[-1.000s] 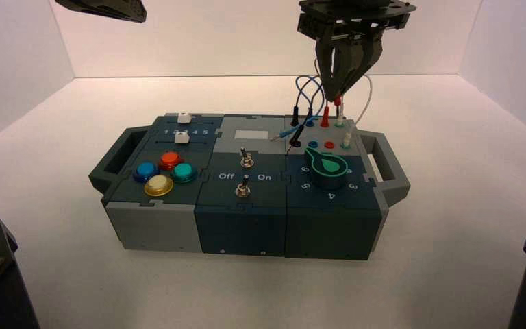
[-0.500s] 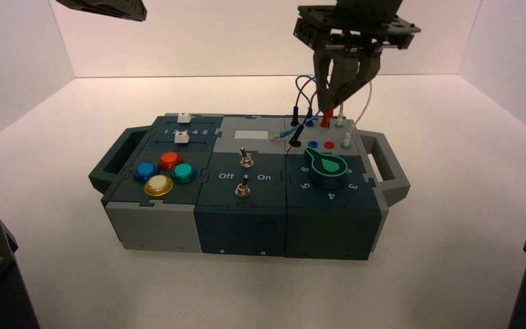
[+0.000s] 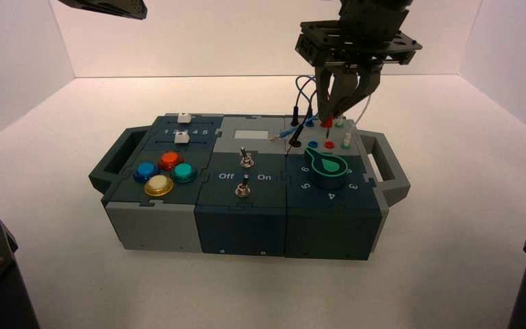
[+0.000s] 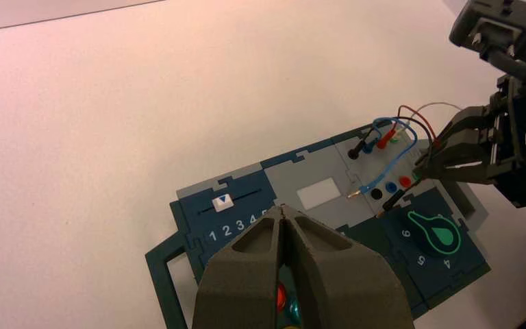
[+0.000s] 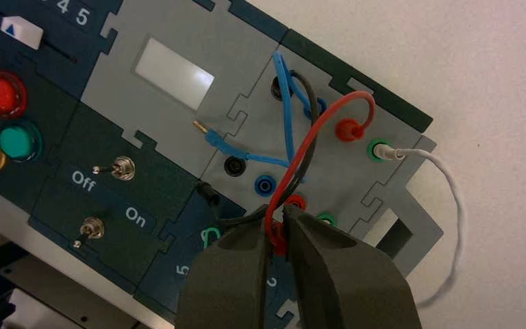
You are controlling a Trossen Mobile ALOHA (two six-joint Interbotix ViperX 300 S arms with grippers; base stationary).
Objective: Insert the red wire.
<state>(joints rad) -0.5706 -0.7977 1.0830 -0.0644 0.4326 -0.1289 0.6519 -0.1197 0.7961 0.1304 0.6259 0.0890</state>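
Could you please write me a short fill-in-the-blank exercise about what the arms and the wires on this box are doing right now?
1. The right gripper is shut on the free plug of the ____ wire.
2. That plug hangs just above the red socket beside the green ____.
3. The left gripper is ____, holding nothing, up over the box's slider end.
4. The blue wire's free plug lies loose on the ____ panel.

Missing words: red; knob; shut; grey

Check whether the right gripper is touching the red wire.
Touching. The right wrist view shows the right gripper with its jaws shut on the red wire at its free plug, just above the red socket.
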